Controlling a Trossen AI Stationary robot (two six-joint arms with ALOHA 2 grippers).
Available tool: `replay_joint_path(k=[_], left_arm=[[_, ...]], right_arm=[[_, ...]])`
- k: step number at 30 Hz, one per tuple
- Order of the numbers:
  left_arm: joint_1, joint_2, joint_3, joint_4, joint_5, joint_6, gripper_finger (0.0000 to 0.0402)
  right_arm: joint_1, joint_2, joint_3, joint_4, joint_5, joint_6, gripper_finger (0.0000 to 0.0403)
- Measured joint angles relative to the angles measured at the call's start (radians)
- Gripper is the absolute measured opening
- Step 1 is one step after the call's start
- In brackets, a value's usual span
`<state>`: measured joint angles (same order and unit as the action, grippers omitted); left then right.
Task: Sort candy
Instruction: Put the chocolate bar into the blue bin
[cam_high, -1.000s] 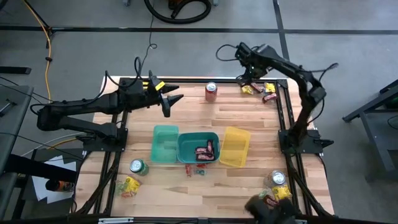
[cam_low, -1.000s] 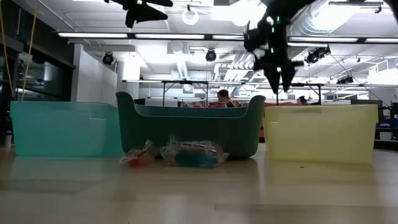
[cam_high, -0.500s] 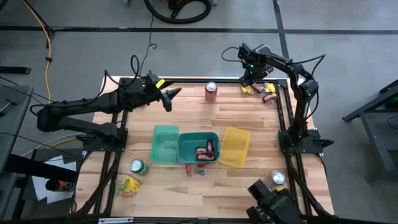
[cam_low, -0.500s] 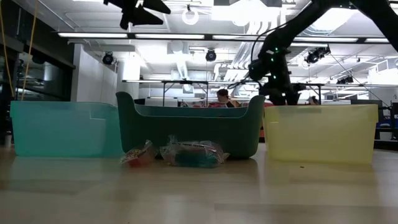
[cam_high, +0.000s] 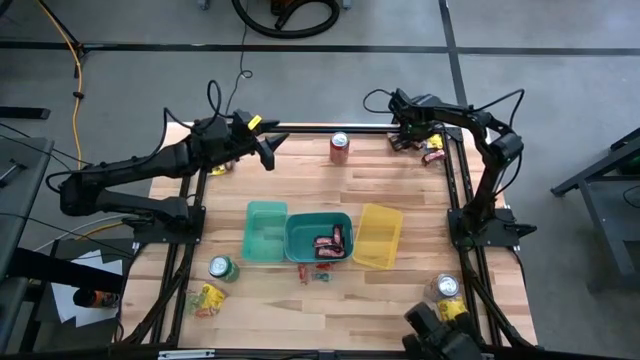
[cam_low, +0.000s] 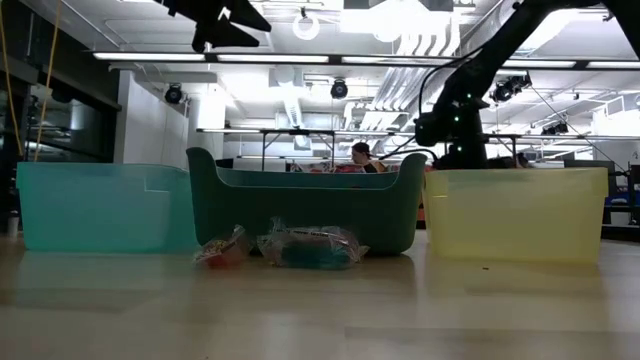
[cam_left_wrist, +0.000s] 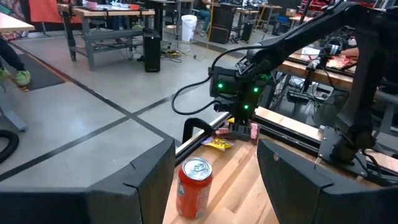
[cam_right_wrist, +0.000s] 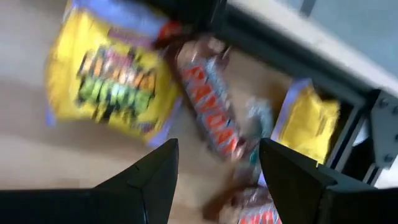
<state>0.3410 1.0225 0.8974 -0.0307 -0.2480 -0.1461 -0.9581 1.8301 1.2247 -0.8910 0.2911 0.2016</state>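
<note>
**Sorting barely begun; right arm down at far-corner pile**

Since a second ago, the right gripper (cam_high: 409, 131) has dropped onto the far-right candy pile (cam_high: 427, 146), fingers apart, nothing held. Left to right: more candy (cam_high: 207, 298) lies near-left; the left gripper (cam_high: 268, 152) hovers open; only the middle bin (cam_high: 300, 228) holds bars (cam_high: 329, 243); the yellow bin (cam_high: 378, 236) looks empty.

You have three bins mid-desk (cam_high: 400, 290) in a row: a teal bin (cam_high: 262, 232), a dark green bin (cam_high: 300, 238) and a yellow bin (cam_high: 378, 236). A red can (cam_high: 340, 147) stands at the far edge, a green can (cam_high: 221, 268) near the front left, and another can (cam_high: 446, 286) front right.
</note>
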Motion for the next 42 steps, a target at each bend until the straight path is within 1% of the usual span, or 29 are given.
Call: replay_joint_path(k=[4, 14, 16, 18, 20, 25, 26, 27, 30, 32, 35, 38, 40, 42], left_arm=[[0.008, 0.0, 0.0, 0.0, 0.003, 0.0, 0.0216], [0.007, 0.0, 0.0, -0.001, 0.003, 0.001, 0.0216], [0.007, 0.0, 0.0, -0.002, 0.003, 0.001, 0.0216], [0.007, 0.0, 0.0, -0.002, 0.003, 0.001, 0.0216], [0.007, -0.001, 0.0, -0.002, 0.002, 0.002, 0.0216], [0.007, -0.026, 0.0, -0.003, -0.021, 0.05, 0.0216], [0.007, -0.037, 0.0, -0.002, -0.032, 0.065, 0.0216], [0.007, -0.05, 0.0, -0.002, -0.047, 0.08, 0.0216], [0.014, -0.098, 0.0, -0.002, -0.079, 0.121, 0.0216], [0.022, -0.13, 0.0, 0.0, -0.083, 0.133, 0.0216], [0.035, -0.167, 0.0, -0.001, -0.082, 0.132, 0.0216], [0.046, -0.193, 0.0, 0.002, -0.062, 0.105, 0.0216], [0.053, -0.201, 0.0, 0.008, -0.019, 0.083, 0.0216], [0.059, -0.206, 0.0, 0.011, 0.045, 0.079, 0.0216]], right_arm=[[0.0, 0.009, 0.0, 0.042, 0.031, 0.0, 0.022], [-0.004, 0.056, -0.017, 0.045, 0.015, 0.003, 0.0219], [-0.005, 0.061, -0.027, 0.047, 0.016, 0.005, 0.0214], [-0.005, 0.061, -0.029, 0.041, 0.016, 0.005, 0.0194], [-0.005, 0.061, -0.029, 0.037, 0.016, -0.001, 0.0161], [0.004, 0.036, -0.022, -0.021, -0.001, -0.04, 0.0033], [0.006, 0.018, -0.016, -0.029, -0.009, -0.049, 0.0019], [0.011, -0.003, -0.01, -0.039, -0.013, -0.056, 0.0015], [0.024, -0.085, 0.016, -0.091, -0.013, -0.061, 0.003], [0.038, -0.154, 0.038, -0.115, -0.019, -0.062, 0.0032], [0.064, -0.278, 0.057, -0.097, -0.092, -0.051, 0.0018], [0.088, -0.387, 0.056, -0.034, -0.223, 0.05, 0.0006], [0.106, -0.434, 0.056, -0.006, -0.325, 0.12, 0.0006], [0.141, -0.461, 0.055, 0.015, -0.409, 0.173, 0.0009]])
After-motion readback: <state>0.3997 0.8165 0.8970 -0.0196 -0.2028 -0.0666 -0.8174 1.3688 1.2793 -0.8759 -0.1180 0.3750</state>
